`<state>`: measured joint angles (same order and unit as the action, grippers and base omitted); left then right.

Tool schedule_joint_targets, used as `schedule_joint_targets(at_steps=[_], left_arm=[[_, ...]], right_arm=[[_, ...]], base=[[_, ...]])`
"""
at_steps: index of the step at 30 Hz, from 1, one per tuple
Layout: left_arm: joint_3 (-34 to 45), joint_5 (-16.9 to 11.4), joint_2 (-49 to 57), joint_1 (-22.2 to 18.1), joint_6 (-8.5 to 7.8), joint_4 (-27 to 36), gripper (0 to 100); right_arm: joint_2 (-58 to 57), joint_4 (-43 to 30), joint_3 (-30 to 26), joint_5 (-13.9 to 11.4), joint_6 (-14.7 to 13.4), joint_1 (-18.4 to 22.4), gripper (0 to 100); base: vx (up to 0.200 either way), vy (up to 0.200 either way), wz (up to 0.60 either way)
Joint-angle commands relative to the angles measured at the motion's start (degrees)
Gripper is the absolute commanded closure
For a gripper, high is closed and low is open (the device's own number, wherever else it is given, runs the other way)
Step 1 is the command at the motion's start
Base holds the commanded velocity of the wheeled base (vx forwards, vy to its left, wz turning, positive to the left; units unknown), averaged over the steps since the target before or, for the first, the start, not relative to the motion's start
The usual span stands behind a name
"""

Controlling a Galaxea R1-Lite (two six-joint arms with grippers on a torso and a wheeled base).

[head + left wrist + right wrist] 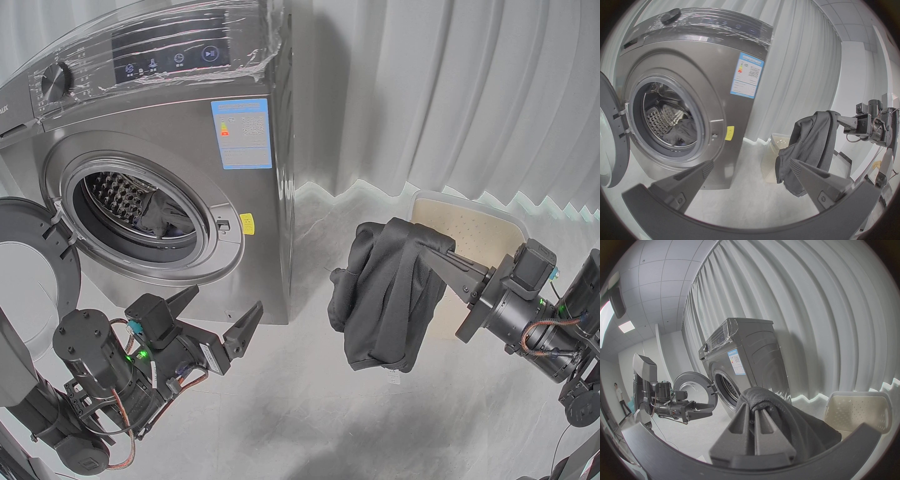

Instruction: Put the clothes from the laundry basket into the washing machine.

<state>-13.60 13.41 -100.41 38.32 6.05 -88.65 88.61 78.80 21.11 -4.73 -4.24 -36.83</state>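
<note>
Gripping one dark garment (381, 300) by a fold at its top, my right end effector (432, 248) is clamped shut, and the cloth hangs free above the floor (300, 400). My left end effector (226, 301) is spread wide and holds nothing, low and near, in front of the one washing machine (187, 131). One laundry basket (475, 228) stands just behind the hanging cloth, far right by the curtain (469, 94). The machine's door (31, 262) is swung open to the left, and a second garment (164, 215) lies in the drum. Bare floor stretches between the hanging cloth and the round opening.
</note>
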Motion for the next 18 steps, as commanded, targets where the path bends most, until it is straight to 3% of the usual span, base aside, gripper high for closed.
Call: schedule_joint_targets(at_steps=[1, 15, 18], left_arm=[[0.1, 0.0, 0.0, 0.0, 0.02, 0.0, 0], [0.3, 0.0, 0.0, 0.0, 0.02, 0.0, 0], [0.4, 0.0, -0.1, -0.1, 0.02, 0.0, 0]], right_arm=[[0.5, 0.0, 0.1, 0.0, 0.0, -0.3, 100], [1.0, 0.0, 0.6, 0.0, 0.0, -0.4, 100], [1.2, 0.0, 0.6, 0.0, -0.1, -0.4, 100]], base=[[0.000, 0.200, 0.00], [0.000, 0.200, 0.00], [0.000, 0.000, 0.00]])
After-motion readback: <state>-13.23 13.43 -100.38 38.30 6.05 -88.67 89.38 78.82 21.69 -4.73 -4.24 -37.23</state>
